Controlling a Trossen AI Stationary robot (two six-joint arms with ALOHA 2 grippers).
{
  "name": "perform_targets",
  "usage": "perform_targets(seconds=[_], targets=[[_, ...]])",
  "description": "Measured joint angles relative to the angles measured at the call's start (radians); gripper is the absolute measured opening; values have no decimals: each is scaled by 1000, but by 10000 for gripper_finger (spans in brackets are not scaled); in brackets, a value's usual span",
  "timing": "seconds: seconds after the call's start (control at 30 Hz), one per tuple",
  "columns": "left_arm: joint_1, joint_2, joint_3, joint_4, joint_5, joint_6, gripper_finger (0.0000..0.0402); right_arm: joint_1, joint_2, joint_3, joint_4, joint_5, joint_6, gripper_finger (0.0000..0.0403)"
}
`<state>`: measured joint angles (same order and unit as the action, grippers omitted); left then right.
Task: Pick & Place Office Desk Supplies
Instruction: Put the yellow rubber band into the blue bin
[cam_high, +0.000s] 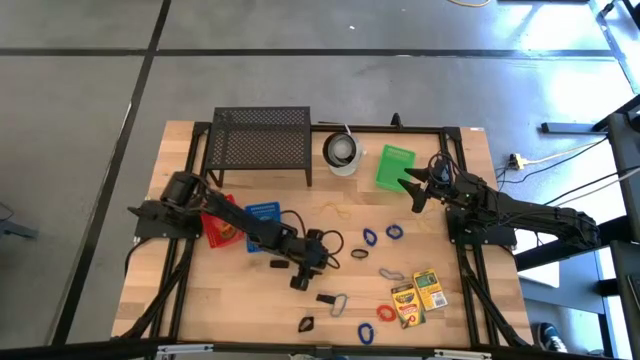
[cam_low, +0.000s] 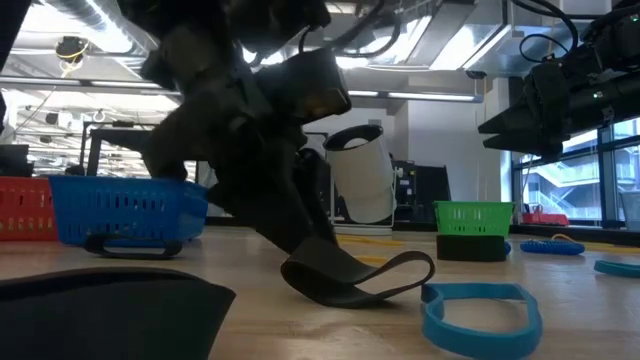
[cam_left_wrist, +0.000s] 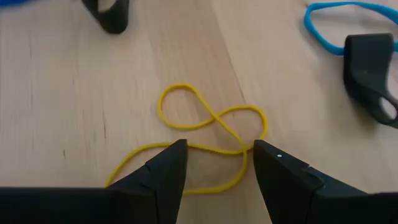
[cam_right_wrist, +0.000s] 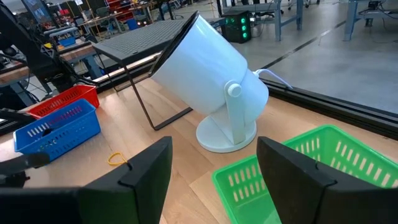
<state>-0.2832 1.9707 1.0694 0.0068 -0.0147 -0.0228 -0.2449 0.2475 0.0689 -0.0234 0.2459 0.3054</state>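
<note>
Near the table's middle, I am lowering the left gripper (cam_left_wrist: 214, 165), fingers spread, astride the yellow rubber band (cam_left_wrist: 205, 134), aiming to pinch its crossing strands squarely while the right gripper (cam_right_wrist: 214, 168) waits open by the green basket (cam_right_wrist: 311, 168).

Black mesh rack (cam_high: 261, 140) at rear of surface (cam_high: 240, 300); white cup-like object (cam_high: 343, 152) beside it, then green basket (cam_high: 396, 165). Blue basket (cam_high: 262, 222) and red basket (cam_high: 218, 230) side by side
</note>
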Motion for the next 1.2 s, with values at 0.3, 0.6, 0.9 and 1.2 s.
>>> perform_targets(seconds=[0.3, 0.6, 0.9, 1.2], targets=[[0, 28, 4, -36, -16, 18, 155, 0, 0, 0, 0, 0, 0, 237], [25, 28, 4, -56, 35, 21, 21, 0, 0, 0, 0, 0, 0, 237], [22, -11, -10, 31, -14, 26, 3, 0, 0, 0, 0, 0, 0, 237], [23, -155, -8, 309, -338, 28, 2, 0, 0, 0, 0, 0, 0, 237]])
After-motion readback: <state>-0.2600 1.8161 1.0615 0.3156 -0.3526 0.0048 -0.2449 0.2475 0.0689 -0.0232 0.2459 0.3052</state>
